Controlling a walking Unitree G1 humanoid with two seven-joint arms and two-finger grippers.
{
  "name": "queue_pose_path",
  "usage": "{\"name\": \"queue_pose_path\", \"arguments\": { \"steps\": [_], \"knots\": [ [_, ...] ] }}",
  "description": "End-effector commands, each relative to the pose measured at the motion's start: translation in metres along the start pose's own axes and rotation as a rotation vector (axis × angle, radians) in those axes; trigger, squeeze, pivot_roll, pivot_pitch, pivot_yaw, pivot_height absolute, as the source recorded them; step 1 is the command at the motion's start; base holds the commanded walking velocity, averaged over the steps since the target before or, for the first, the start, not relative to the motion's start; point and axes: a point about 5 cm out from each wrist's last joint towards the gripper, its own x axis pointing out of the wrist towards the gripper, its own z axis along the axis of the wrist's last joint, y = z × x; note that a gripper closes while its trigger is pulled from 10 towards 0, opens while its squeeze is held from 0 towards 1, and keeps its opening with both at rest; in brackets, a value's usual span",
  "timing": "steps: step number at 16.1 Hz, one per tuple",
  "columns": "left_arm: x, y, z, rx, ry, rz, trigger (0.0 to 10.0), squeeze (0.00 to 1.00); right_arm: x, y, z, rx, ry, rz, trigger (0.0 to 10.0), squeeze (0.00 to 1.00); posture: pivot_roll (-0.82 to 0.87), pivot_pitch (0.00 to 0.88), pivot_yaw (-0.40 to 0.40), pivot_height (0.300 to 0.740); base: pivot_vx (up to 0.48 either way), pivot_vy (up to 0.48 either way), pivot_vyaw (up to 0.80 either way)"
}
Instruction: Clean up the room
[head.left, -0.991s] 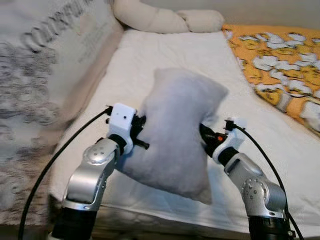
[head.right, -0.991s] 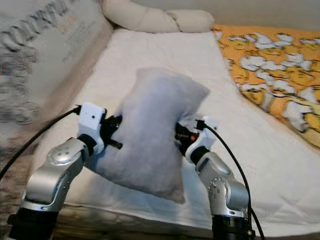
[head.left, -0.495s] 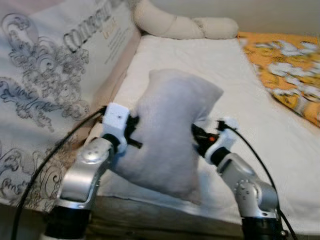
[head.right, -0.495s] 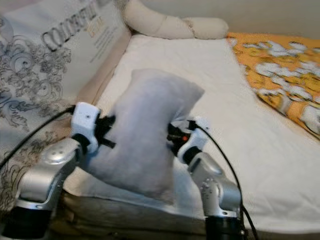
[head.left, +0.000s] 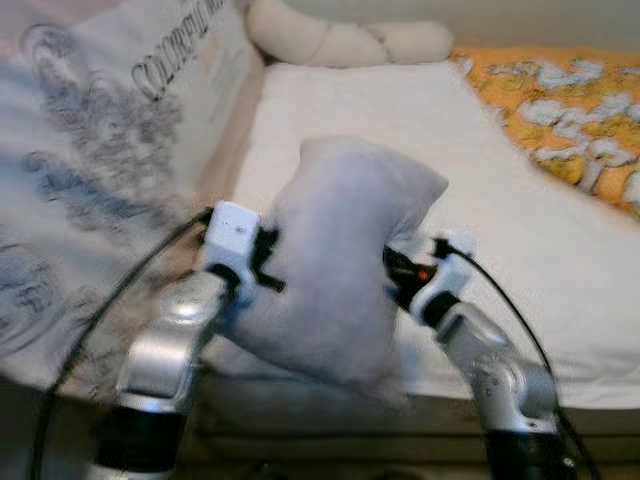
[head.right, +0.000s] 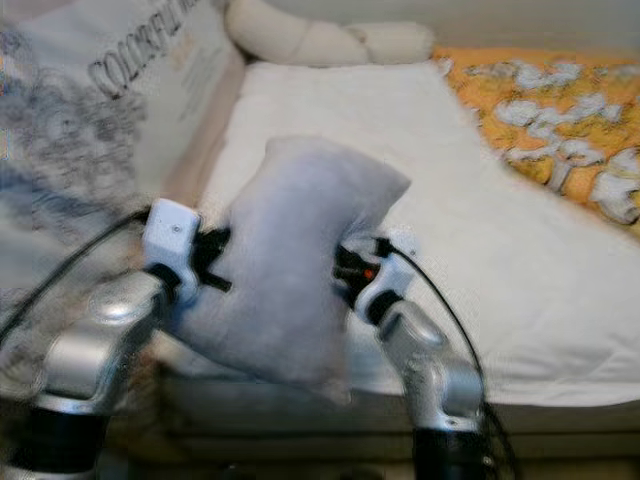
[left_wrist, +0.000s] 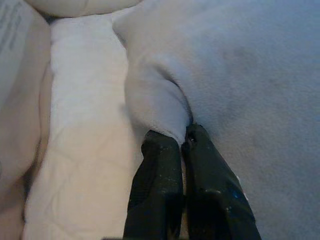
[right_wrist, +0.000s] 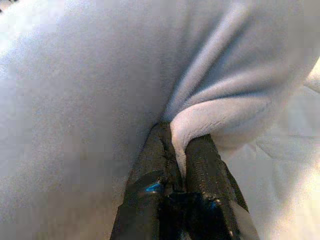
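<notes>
A grey pillow (head.left: 345, 265) is held up in the air between the two arms, over the near edge of a white mattress (head.left: 500, 200). A fold of its fabric is pinched by the left gripper (left_wrist: 182, 137), whose black fingers (left_wrist: 160, 165) are pressed together on the cloth; the opposite side is clamped in the same way by the right gripper (right_wrist: 181, 145). A long cream bolster (head.left: 340, 40) is laid across the far end of the bed, an orange patterned blanket (head.left: 560, 100) is spread on the robot's right, and a printed white cover (head.left: 110, 150) is seen on the left. The head views are blurred.
</notes>
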Motion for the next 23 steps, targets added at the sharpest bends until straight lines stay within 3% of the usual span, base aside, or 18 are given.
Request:
{"name": "queue_pose_path", "arguments": {
  "steps": [1,6,23],
  "knots": [
    [-0.0005,0.0015,0.0065,0.012,-0.028,-0.004,10.0,0.0,0.0045,0.0139,0.0048,0.0,-0.019,0.053,10.0,0.0,-0.08,0.0,0.011,0.74,0.0,0.277,0.0],
    [0.0018,0.0029,0.0125,0.012,-0.067,0.017,10.0,0.0,0.0043,0.012,0.0028,-0.002,-0.004,0.043,10.0,0.0,-0.08,0.0,0.008,0.74,0.0,0.0,0.0],
    [0.005,0.0039,0.0122,0.019,-0.068,0.044,10.0,0.0,0.0073,0.0086,0.0019,-0.022,0.021,0.052,10.0,0.0,-0.06,0.0,-0.018,0.74,0.287,0.0,-0.08]
  ]
}}
